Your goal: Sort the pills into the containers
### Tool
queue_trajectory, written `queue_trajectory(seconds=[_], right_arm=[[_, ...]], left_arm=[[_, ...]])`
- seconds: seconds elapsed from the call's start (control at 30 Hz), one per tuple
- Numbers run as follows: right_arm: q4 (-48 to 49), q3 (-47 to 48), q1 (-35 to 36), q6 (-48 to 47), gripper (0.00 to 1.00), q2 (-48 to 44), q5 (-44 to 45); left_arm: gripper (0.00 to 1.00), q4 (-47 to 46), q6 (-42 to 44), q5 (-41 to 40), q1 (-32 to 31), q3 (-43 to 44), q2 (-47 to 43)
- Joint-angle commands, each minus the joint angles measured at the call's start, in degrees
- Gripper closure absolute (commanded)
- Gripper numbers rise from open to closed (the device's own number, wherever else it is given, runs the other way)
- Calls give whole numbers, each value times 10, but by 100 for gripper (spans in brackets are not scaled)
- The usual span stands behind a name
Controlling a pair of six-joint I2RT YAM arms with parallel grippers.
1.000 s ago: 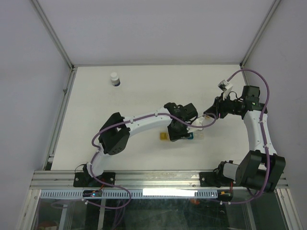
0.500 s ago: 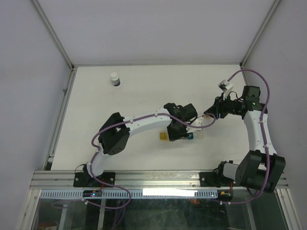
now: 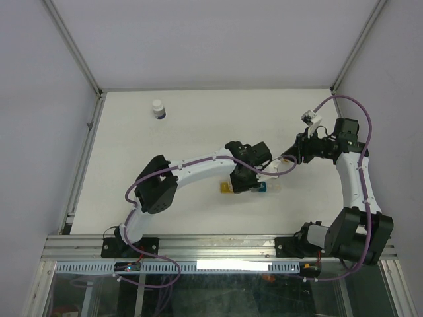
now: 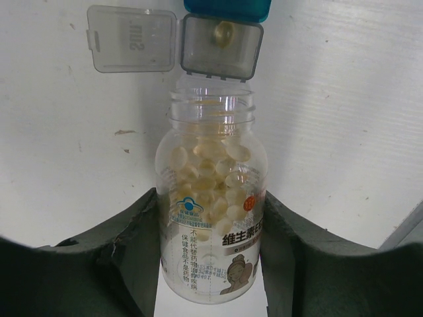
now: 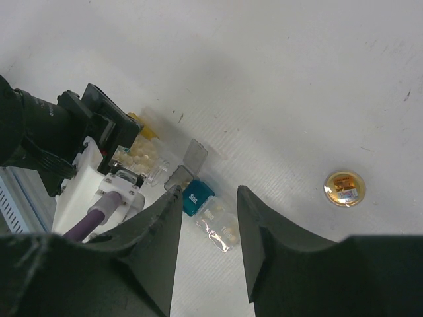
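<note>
There are two pill-box containers [image 3: 225, 188] [image 5: 197, 197], one clear pill bottle [image 4: 210, 218], one white bottle [image 3: 157, 108], and one round gold object.

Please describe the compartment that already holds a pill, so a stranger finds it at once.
Find the left gripper, which grips a clear pill bottle. Beyond the bottle's open mouth sits a square compartment holding one pill. It is greyish clear, unlike the teal section joined to it, with its lid flipped open.

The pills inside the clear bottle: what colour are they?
Pale cream pills; the left wrist view shows them best.
</note>
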State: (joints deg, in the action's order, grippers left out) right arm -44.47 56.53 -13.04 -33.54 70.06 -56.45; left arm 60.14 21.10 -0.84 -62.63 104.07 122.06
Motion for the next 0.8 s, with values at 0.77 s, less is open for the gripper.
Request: queue_trajectory(seconds=[0.77], right_arm=[[-3, 11, -6, -9, 58, -6, -24]], left_arm=[[100, -24, -8, -1, 5, -16, -30]])
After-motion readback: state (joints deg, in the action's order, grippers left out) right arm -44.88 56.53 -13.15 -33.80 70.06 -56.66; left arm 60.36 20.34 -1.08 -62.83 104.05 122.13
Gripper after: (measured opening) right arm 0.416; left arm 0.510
